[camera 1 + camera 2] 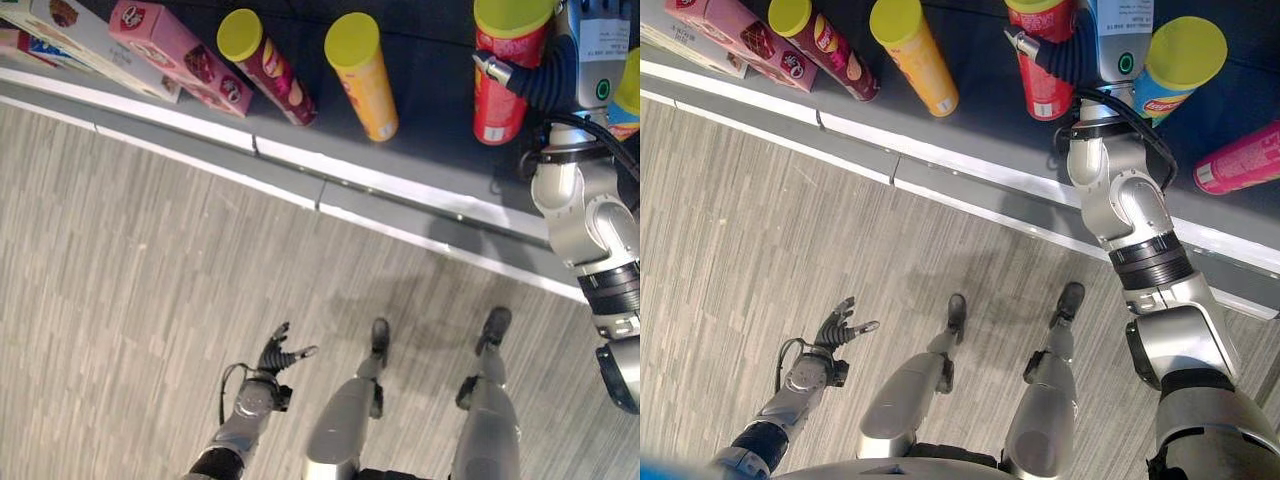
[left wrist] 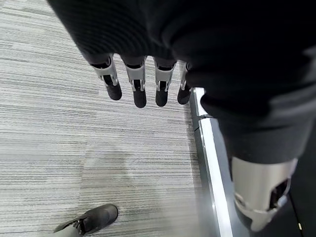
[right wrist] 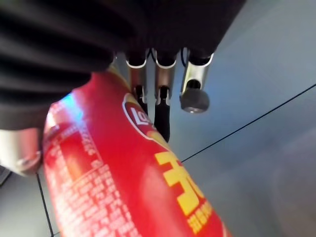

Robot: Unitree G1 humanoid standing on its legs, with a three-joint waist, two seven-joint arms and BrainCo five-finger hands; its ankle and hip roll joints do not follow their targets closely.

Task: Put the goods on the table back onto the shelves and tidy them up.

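One right hand (image 1: 520,75) grips red can (image 1: 503,70).

On the dark shelf stand four snack cans: one dark red (image 1: 268,66), one yellow (image 1: 362,75), one blue (image 1: 1175,70), one pink (image 1: 1240,160). Beside them lie several flat boxes (image 1: 175,55) (image 1: 90,45).

Lighting is bright, even and diffuse from overhead. The grey striped floor (image 1: 150,260) is uniformly lit. The white shelf edge strip (image 1: 400,190) reflects strongly and bows toward the frame edges. A pale glare patch marks the red can (image 3: 98,197).
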